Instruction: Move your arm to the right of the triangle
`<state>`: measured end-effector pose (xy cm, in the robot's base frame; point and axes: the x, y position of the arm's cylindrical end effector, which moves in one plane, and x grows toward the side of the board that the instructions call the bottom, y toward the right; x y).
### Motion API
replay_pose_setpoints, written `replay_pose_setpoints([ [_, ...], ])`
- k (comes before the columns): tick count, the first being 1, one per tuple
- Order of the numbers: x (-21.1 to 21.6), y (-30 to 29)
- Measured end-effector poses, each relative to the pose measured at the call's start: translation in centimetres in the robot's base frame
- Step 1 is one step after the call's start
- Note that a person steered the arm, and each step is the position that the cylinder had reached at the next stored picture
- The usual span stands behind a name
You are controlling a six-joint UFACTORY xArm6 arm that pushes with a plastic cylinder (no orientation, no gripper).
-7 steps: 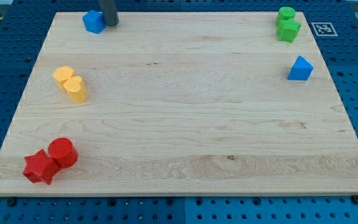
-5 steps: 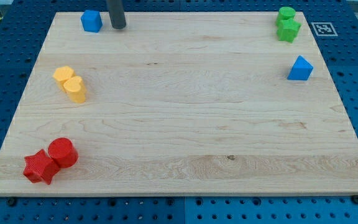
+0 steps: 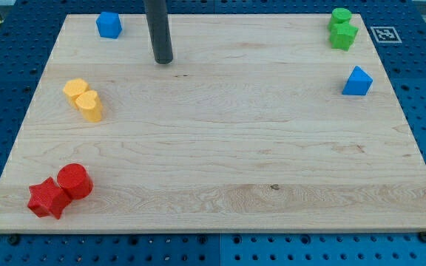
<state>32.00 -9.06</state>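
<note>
The blue triangle (image 3: 357, 81) sits near the right edge of the wooden board (image 3: 220, 148), in the upper part of the view. My tip (image 3: 163, 60) is at the view's upper left of centre, far to the left of the triangle and touching no block. A blue cube (image 3: 109, 24) lies to the upper left of my tip, apart from it.
Two green blocks (image 3: 342, 29) stand together at the top right, above the triangle. Two yellow blocks (image 3: 84, 99) lie at the left. A red star (image 3: 48, 198) and a red cylinder (image 3: 75, 180) touch at the bottom left.
My tip has left the blue cube and slid right and down the view. The cube sits slightly left of where it was.
</note>
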Motion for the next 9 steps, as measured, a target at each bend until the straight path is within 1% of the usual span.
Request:
replay_pose_setpoints([
  [2, 3.2, 3.1],
  [6, 3.2, 3.3],
  [8, 4.7, 5.3],
  [9, 4.7, 5.7],
])
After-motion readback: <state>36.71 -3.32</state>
